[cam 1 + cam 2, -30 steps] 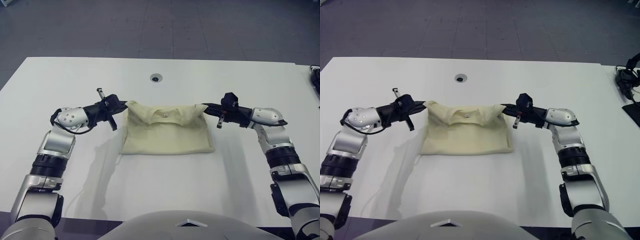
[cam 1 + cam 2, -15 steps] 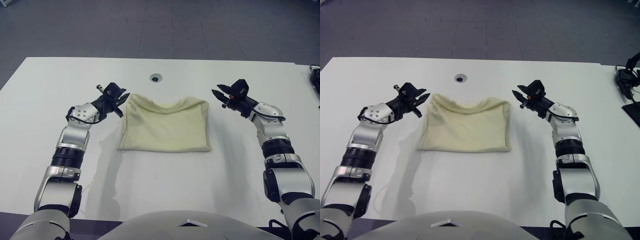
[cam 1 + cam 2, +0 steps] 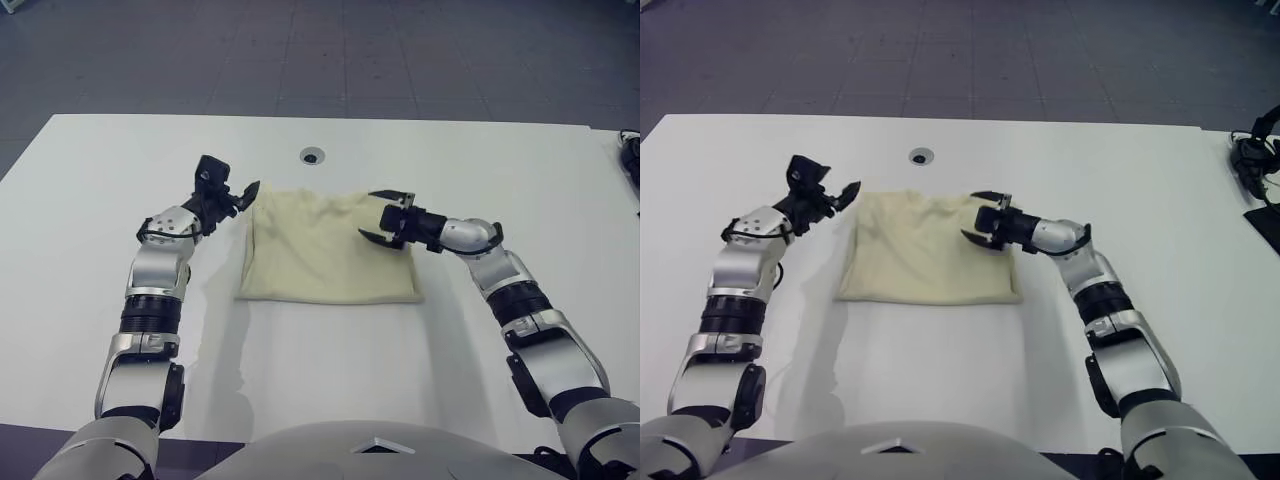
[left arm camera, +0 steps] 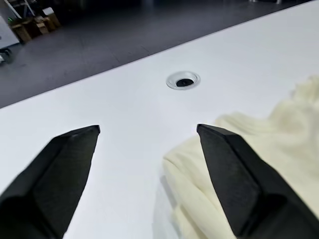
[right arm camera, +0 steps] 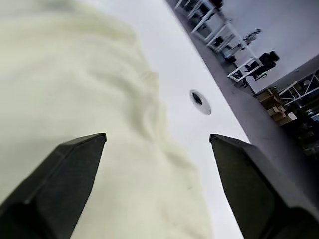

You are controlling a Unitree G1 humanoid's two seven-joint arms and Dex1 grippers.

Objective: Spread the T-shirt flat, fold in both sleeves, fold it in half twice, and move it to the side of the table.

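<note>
The T-shirt (image 3: 325, 255) is pale yellow, folded into a squarish pad; its far edge is rumpled and its near edge straight. Its far corner lies just beside the left hand (image 3: 236, 199), which is spread wide and holds nothing. The right hand (image 3: 375, 216) hovers over the opposite far corner, its fingers wide apart and empty. The shirt lies on a white bench (image 3: 500, 160), with a round cable hole (image 3: 313, 155) beyond both hands and grey tiled floor (image 3: 400, 50) behind. The shirt's long axis runs from hand to hand, rumpled edge toward the hole
</note>
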